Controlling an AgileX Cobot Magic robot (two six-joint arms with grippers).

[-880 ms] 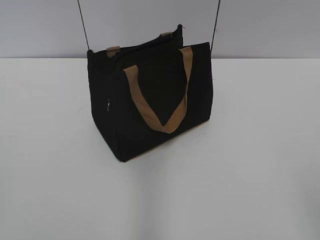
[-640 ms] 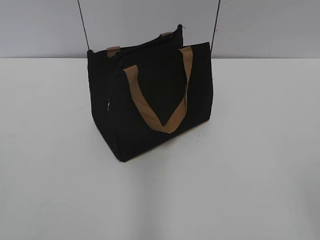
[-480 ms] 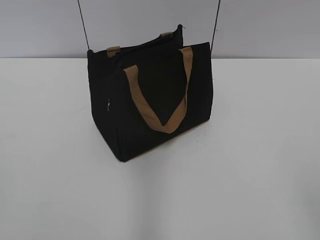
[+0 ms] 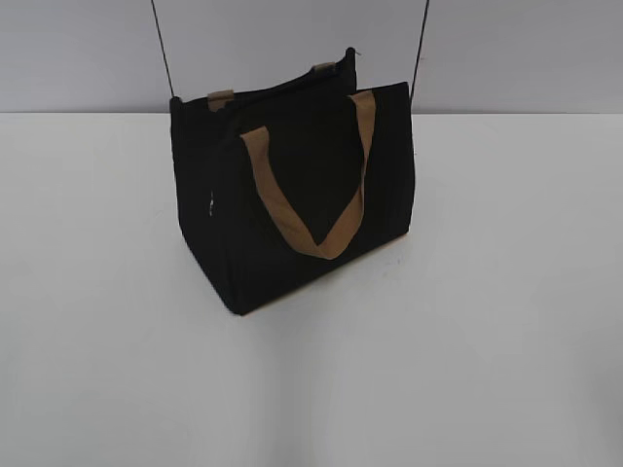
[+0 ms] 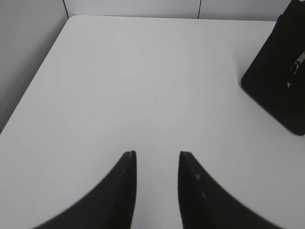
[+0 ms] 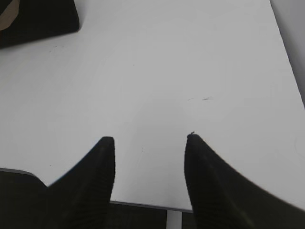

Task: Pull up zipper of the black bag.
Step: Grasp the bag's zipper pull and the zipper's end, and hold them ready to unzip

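The black bag (image 4: 292, 195) stands upright on the white table (image 4: 487, 341), with a tan strap handle (image 4: 311, 209) hanging down its front and a second handle at the back. Its zipper runs down the left end, with a small silver pull tab (image 4: 209, 204). In the left wrist view the bag's end (image 5: 281, 81) is at the far right with the pull tab (image 5: 299, 61). My left gripper (image 5: 157, 153) is open and empty, far from the bag. In the right wrist view the bag's corner (image 6: 38, 19) is at top left. My right gripper (image 6: 150, 138) is open and empty over the table's front edge.
Two thin black seams (image 4: 161, 49) rise behind the bag in the grey wall. The table's left edge (image 5: 28, 95) and the right edge (image 6: 286, 57) show in the wrist views. Neither arm shows in the exterior view.
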